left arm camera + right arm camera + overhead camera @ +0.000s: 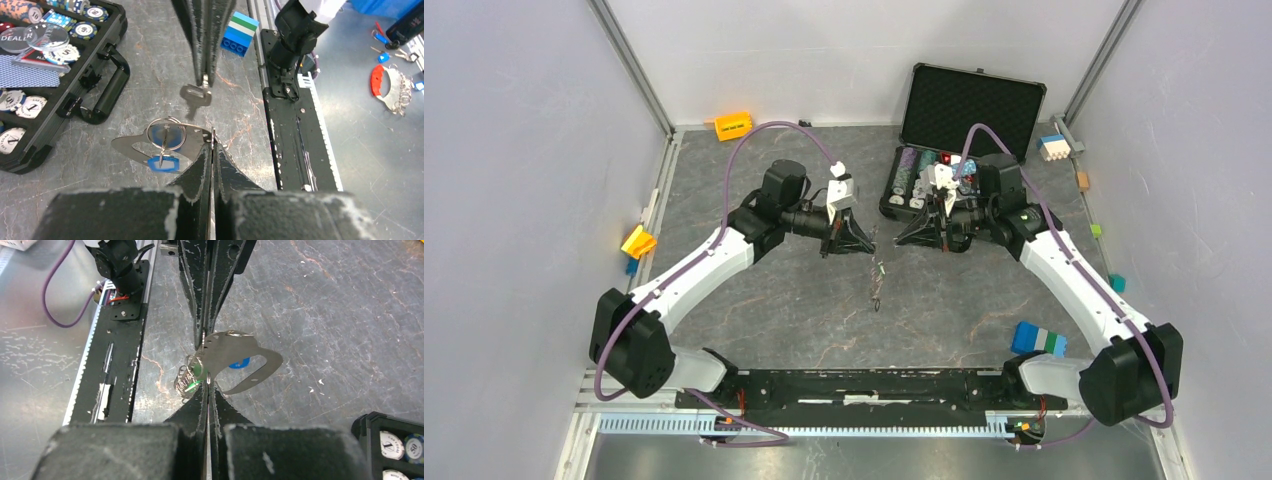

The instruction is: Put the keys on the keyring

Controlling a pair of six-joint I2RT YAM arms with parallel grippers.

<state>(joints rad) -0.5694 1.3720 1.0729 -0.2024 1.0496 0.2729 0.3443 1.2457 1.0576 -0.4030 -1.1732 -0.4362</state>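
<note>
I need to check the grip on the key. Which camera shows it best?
The left wrist view: the key hangs clear, its head pinched in the shut jaws of the right gripper. The top view is too distant to make it out. The right wrist view gives only an unidentifiable silver bit at its own jaws.

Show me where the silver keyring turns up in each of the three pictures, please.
Top external: the keyring is a tiny glint mid-table, below-left of the black case.
Left wrist: keyring low, left of centre, a flat silver loop.
Right wrist: keyring at centre, slightly right.
Shared landmark: the black case, upper right of centre in the top view, upper left in the left wrist view, bottom right corner in the right wrist view.
</note>
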